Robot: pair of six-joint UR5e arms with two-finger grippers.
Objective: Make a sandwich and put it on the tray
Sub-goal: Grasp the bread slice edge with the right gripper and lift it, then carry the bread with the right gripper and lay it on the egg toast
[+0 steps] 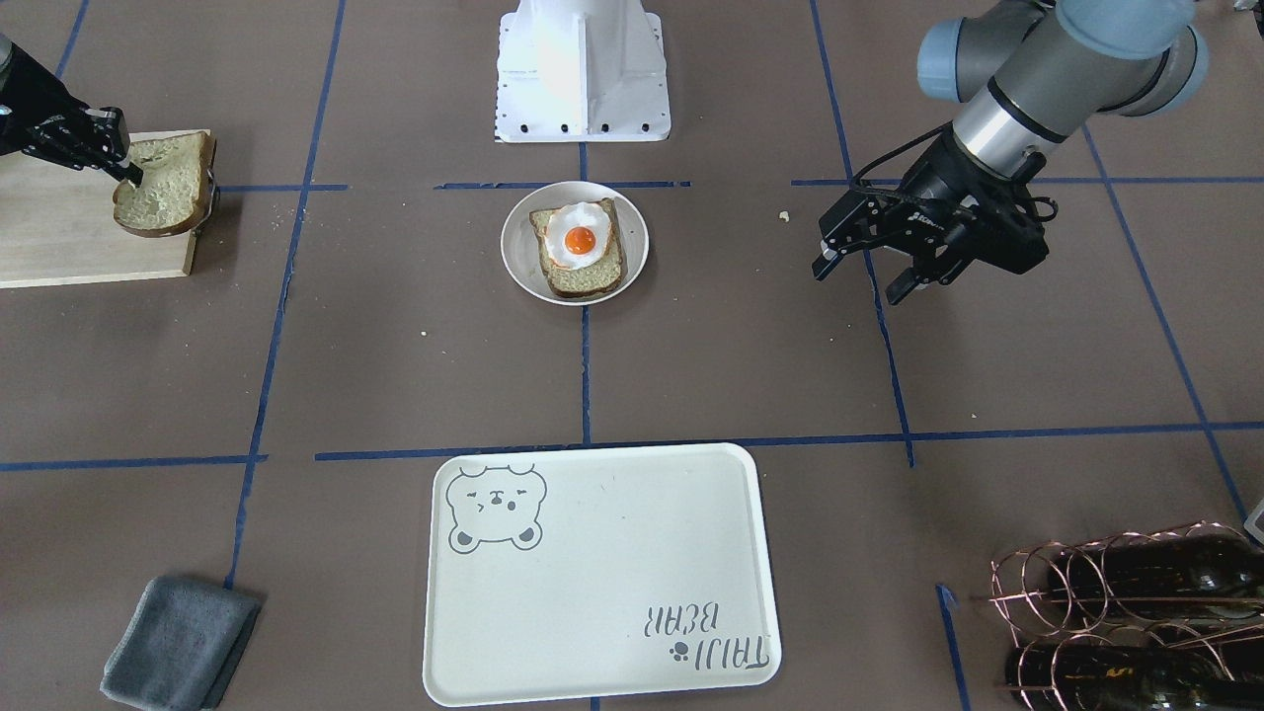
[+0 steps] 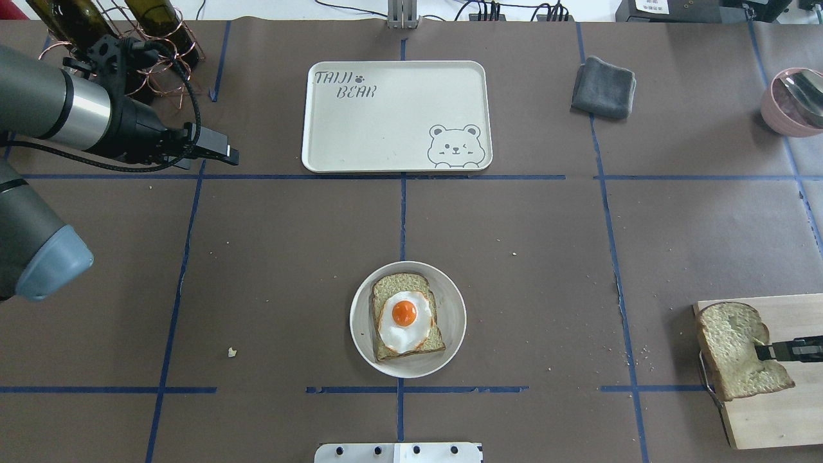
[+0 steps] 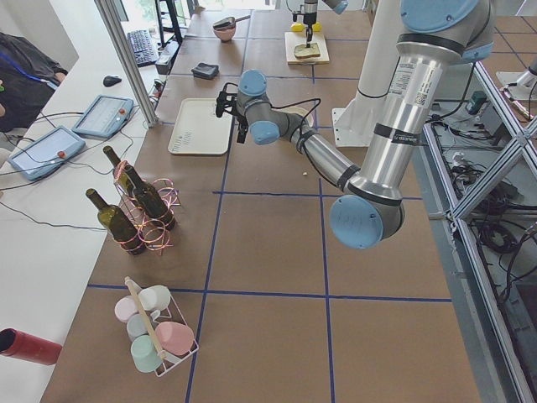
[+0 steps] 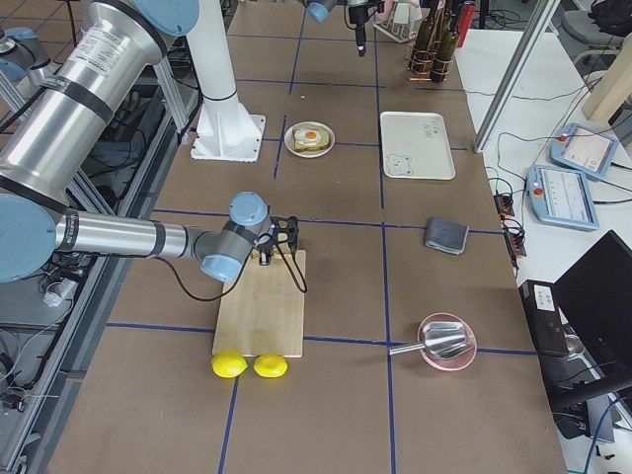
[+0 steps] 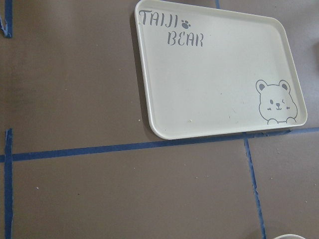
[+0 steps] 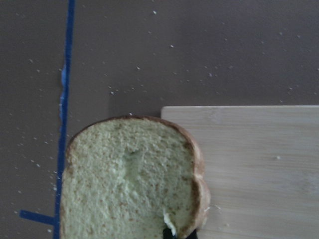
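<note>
Pinching second bread slice (image 2: 733, 350) over cutting board (image 2: 778, 411) edge, right fingers (image 2: 775, 351) clamped on it. Lying well apart toward robot's left: egg-topped slice (image 2: 406, 316) on plate (image 2: 453, 321), tabletop centre. Hovering left fingers (image 1: 904, 286) spread, empty, near tray (image 2: 386, 122).

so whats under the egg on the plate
A bread slice, crust showing round the egg, lies flat on the white plate. The bread's middle beneath the egg is covered, so anything between them cannot be seen.

Bare tabletop (image 2: 289, 225) btwn plate (image 2: 453, 308) & tray (image 2: 398, 122); bottle rack (image 1: 1136, 592) far left corner.
</note>
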